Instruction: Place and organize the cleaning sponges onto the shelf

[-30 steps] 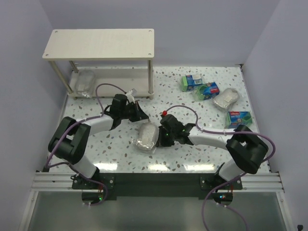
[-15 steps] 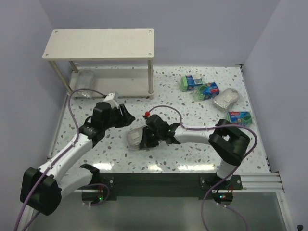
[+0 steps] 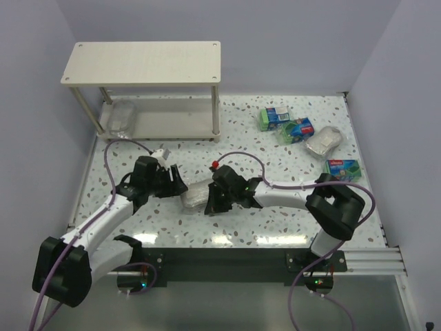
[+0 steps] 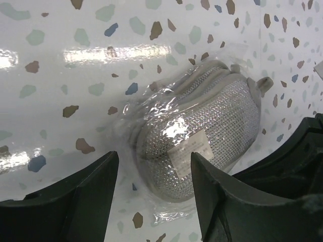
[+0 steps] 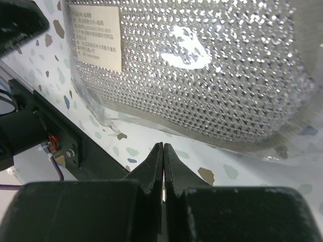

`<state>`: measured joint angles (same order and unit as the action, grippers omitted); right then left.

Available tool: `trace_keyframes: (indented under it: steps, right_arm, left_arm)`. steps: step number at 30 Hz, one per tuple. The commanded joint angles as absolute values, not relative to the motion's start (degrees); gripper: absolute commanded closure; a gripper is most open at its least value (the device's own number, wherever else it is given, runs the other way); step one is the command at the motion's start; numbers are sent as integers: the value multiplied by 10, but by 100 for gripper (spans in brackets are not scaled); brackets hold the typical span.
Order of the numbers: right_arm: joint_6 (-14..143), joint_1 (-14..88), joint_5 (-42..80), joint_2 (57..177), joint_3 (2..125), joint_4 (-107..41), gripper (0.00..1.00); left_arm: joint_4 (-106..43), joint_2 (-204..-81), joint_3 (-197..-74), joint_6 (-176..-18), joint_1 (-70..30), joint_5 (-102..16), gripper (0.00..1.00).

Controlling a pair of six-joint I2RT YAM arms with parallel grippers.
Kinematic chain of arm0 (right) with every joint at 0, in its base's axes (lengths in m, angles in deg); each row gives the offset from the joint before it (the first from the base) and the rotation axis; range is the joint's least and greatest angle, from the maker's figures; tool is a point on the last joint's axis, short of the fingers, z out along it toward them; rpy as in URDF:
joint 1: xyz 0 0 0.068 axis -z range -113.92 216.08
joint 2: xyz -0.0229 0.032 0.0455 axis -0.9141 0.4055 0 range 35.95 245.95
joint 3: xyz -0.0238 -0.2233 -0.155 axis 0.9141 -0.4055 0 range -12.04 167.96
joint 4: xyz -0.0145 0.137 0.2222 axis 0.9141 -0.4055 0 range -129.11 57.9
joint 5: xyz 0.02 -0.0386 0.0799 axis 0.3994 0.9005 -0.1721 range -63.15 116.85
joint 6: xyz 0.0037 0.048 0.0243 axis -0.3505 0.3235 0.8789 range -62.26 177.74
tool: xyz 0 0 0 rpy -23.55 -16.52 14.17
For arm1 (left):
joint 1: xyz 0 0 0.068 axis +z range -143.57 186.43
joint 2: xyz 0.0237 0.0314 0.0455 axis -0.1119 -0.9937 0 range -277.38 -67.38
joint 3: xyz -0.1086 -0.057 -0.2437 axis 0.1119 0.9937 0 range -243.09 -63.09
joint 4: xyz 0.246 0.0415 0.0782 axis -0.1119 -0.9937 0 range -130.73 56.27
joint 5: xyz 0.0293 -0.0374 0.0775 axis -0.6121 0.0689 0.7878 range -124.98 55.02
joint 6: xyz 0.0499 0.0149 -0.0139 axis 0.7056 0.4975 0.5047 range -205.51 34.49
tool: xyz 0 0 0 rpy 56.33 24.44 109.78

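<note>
- near the middle of the bench [image 3: 275,162], what lies there?
- a silvery wrapped scourer [image 3: 195,198] [image 4: 202,136] [image 5: 202,65], flat on the speckled top, paper label facing up. it sits between the two arms.
- and the left gripper [image 3: 172,185] [image 4: 154,159]?
- its fingers are spread wide, with nothing in them. from its wrist camera the wrapped scourer shows in the gap, just past the fingertips. i cannot tell whether either finger touches the wrap.
- the right gripper [image 3: 209,205] [image 5: 163,146]?
- it is on the other side of that scourer, fingers pressed together with no gap, holding nothing. the tips sit low, right at the edge of the clear wrap.
- where is the shelf [image 3: 141,62]?
- at the far left corner of the bench. a second scourer [image 3: 120,118] lies on its lower board, at the left end.
- and the other sponges?
- over on the far right side of the bench, well apart from the shelf. the green packs [image 3: 298,129] number three: two lie just beside each other towards the back, one nearer the arms. a third scourer [image 3: 324,143] lies between them.
</note>
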<state>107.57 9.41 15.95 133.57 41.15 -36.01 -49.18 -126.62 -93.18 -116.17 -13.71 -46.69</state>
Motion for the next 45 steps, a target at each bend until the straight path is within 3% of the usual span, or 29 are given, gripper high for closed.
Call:
trace_keyframes:
  steps: [1, 6, 10, 17, 20, 24, 26, 35, 45]
  right_arm:
    - [1061, 96, 175, 1297, 398, -376, 100]
    - [1056, 96, 180, 1282, 389, -384, 100]
    - [1053, 97, 184, 1277, 388, -390, 100]
    - [1052, 96, 187, 1265, 387, -398, 100]
    - [1052, 96, 187, 1252, 387, -402, 100]
    - [1049, 96, 185, 1215, 391, -419, 100]
    - [1044, 96, 188, 1182, 398, -443, 100]
    - [1034, 133, 226, 1043, 420, -567, 100]
    - [1013, 195, 234, 948, 403, -633, 100]
  left_arm:
    - [-507, -1253, -946, -1126, -112, -489, 35]
    - [-513, -1263, -934, -1144, -102, -503, 35]
    - [-390, -1280, -861, -1195, -101, -611, 37]
    - [-300, -1336, -808, -1201, -99, -629, 43]
    - [-267, -1347, -800, -1214, -97, -629, 57]
    - [-272, -1341, -816, -1218, -97, -623, 88]
    - [-289, -1336, -826, -1212, -89, -610, 99]
    - [-363, -1294, -874, -1220, 9, -594, 100]
    - [-279, -1249, -959, -1417, 45, -471, 100]
